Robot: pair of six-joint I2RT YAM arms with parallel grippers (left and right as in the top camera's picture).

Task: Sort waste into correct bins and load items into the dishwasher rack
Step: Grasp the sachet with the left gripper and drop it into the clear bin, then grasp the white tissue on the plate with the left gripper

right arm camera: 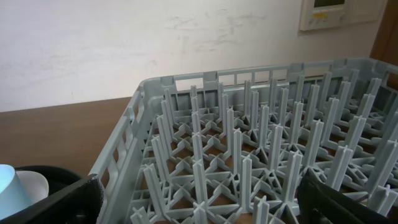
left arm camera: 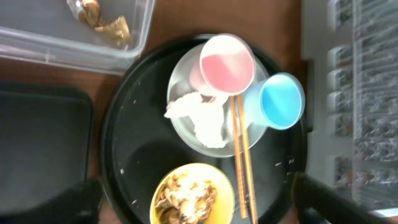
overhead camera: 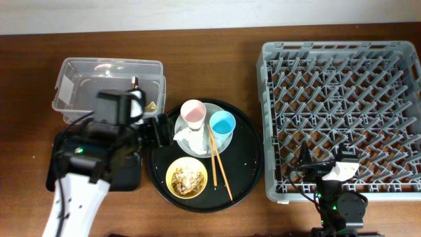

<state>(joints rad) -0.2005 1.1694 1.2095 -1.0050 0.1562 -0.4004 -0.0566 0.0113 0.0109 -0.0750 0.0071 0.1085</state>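
Black tray [overhead camera: 128, 176] on the surface, left of and behind the left gripper [overhead camera: 156, 130], partly under the arm. Tub [overhead camera: 108, 82] ahead-left of it, with the wrapper [left arm camera: 102, 18] inside at the near right corner.

Left gripper is wide open, with a finger at each bottom corner of the wrist view, and grips nothing. It hangs over the left side of the round tray [overhead camera: 243, 164]; contact can't be told.

- Bowl [overhead camera: 187, 178] with scraps [left arm camera: 186, 196]: closest, between the fingers.
- Plate [overhead camera: 205, 146]: just ahead of the gripper.
- Tissue [overhead camera: 187, 137]: on the plate's left part, centred ahead.
- Pink cup [overhead camera: 193, 112]: upright on the plate's far side.
- Blue cup [overhead camera: 222, 124]: ahead-right, touching the plate's right rim.
- Chopsticks [overhead camera: 219, 161]: running from between the cups back past the bowl's right side.

Right gripper [overhead camera: 309, 164] is also wide open and holds nothing. It sits at the rack's [overhead camera: 342, 99] near edge with the pegs directly ahead, the blue cup and round tray well off to its left.
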